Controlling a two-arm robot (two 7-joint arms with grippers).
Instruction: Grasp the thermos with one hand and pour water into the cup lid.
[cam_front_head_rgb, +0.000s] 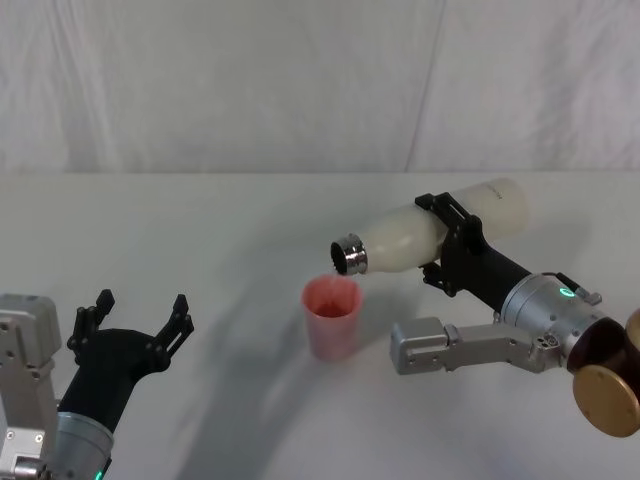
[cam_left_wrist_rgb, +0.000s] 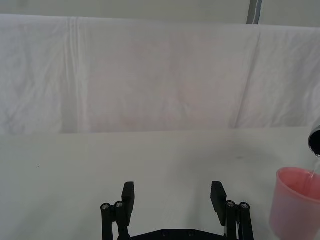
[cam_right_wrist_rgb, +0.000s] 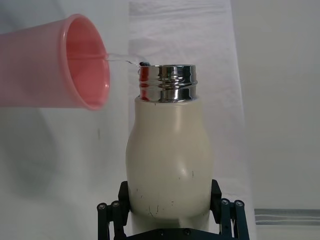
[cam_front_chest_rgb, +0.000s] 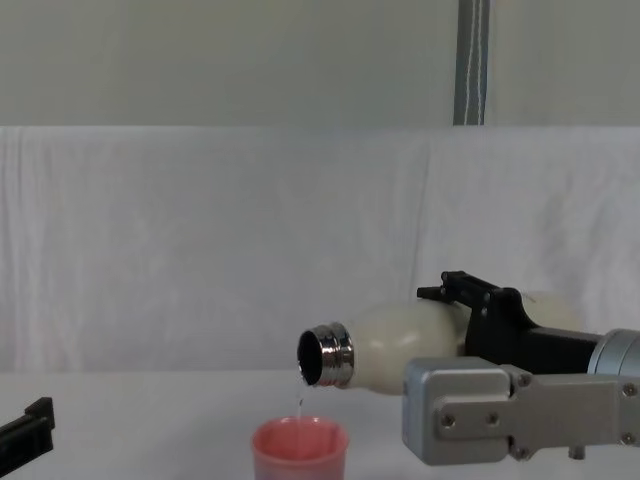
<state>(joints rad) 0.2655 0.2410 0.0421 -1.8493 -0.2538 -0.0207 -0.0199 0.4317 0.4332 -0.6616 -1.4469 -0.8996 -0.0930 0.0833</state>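
Cream-white and lying almost level in the air, the thermos (cam_front_head_rgb: 440, 232) is pinched around its body by my right claw (cam_front_head_rgb: 455, 240), whose black fingers (cam_right_wrist_rgb: 111, 212) press its 2 sides. Its shiny steel neck (cam_front_chest_rgb: 328, 356) dips slightly downward and sits just above the rim of the pink cup lid (cam_front_head_rgb: 331, 316), on the side of the cup lid nearer my right arm. From the chest view a thin thread of water (cam_front_chest_rgb: 299, 398) falls from the neck into the cup lid (cam_front_chest_rgb: 299, 448); the right wrist view shows the same trickle leaving the steel lip toward the cup lid's open mouth (cam_right_wrist_rgb: 87, 62). The cup lid stands upright on the white counter (cam_front_head_rgb: 200, 230), apart from the thermos, with nothing gripping it.

My left claw (cam_front_head_rgb: 135, 322) hovers over the counter well to the left of the cup lid, nearer my body. Its 2 fingers (cam_left_wrist_rgb: 128, 196) are spread wide with nothing between them, and the cup lid (cam_left_wrist_rgb: 296, 205) sits off to its side.
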